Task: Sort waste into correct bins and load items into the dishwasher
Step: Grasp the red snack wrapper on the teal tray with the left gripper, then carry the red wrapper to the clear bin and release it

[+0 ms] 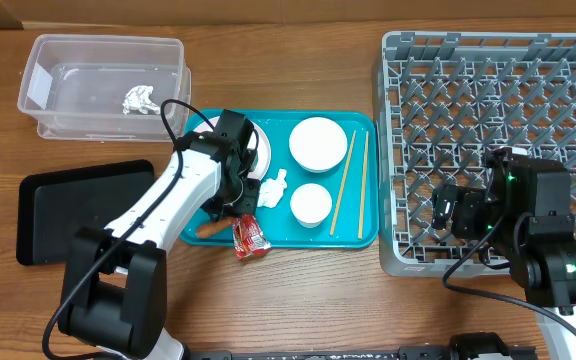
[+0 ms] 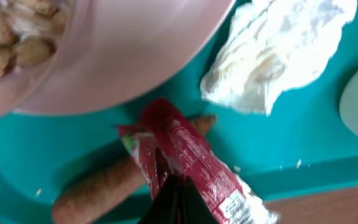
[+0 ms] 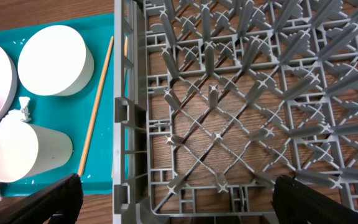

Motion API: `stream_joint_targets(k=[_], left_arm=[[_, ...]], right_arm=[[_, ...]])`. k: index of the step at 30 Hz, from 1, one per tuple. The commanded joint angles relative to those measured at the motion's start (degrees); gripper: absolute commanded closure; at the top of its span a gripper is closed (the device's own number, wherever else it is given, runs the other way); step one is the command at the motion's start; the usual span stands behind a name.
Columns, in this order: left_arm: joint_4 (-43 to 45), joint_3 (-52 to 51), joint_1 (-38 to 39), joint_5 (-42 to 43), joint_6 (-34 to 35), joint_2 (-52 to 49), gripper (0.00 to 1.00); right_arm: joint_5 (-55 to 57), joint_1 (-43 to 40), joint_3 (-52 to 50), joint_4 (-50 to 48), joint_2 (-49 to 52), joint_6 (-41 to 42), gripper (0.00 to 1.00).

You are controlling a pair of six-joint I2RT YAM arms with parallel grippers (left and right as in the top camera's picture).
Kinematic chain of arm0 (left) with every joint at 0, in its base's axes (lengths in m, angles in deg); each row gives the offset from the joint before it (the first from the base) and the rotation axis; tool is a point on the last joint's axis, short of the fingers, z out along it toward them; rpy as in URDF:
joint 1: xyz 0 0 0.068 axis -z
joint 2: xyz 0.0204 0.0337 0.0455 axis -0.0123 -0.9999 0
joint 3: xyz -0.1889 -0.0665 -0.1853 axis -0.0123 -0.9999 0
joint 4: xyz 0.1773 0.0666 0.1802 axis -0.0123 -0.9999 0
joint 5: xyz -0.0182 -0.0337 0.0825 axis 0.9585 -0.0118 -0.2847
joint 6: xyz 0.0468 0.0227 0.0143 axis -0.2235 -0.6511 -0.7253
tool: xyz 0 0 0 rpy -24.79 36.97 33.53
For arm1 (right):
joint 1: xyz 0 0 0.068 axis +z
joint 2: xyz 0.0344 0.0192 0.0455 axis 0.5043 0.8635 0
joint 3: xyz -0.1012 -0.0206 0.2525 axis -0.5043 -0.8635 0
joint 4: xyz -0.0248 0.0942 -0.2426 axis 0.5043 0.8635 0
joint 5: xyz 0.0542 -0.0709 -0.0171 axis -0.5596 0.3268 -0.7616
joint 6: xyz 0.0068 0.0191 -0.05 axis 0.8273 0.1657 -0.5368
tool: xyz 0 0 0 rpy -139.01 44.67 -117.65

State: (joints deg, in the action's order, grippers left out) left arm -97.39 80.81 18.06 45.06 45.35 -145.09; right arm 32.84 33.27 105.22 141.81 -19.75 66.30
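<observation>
My left gripper [image 1: 241, 213] is shut on the red snack wrapper [image 1: 249, 237], which also shows in the left wrist view [image 2: 191, 162], at the teal tray's front edge. The orange carrot piece [image 2: 110, 183] lies under it. A crumpled white tissue [image 1: 273, 188] and the pale-pink bowl [image 2: 117, 56] holding beige food scraps [image 2: 11, 37] sit beside it. Two white bowls [image 1: 317, 143] and wooden chopsticks [image 1: 344, 180] lie on the tray. My right gripper [image 3: 173, 199] is open and empty over the grey dish rack [image 1: 498, 150]. The clear tub [image 1: 103, 85] holds another tissue [image 1: 140, 98]. The black tray [image 1: 78, 205] lies at the left.
The teal serving tray [image 1: 363, 235] sits between the black tray and the dish rack. The rack's near left part [image 3: 126, 118] is below my right gripper. Bare wooden table lies in front of the trays.
</observation>
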Motion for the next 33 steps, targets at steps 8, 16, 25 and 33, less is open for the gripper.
stream_joint_targets(k=[8,16,25,33], left_arm=[[-11.7,22.1,-0.5,-3.1,0.4,0.9,0.96],[-6.7,31.4,-6.8,-10.7,0.3,0.9,0.96],[11.3,31.3,-18.9,-10.8,0.4,0.0,0.96],[18.9,31.3,-25.6,-10.8,0.6,-6.8,0.96]], right_arm=[[0.3,-0.1,1.6,-0.3,-0.2,0.1,0.0],[0.3,-0.1,1.6,-0.3,-0.2,0.1,0.0],[0.3,-0.1,1.6,-0.3,-0.2,0.1,0.0],[0.3,-0.1,1.6,-0.3,-0.2,0.1,0.0]])
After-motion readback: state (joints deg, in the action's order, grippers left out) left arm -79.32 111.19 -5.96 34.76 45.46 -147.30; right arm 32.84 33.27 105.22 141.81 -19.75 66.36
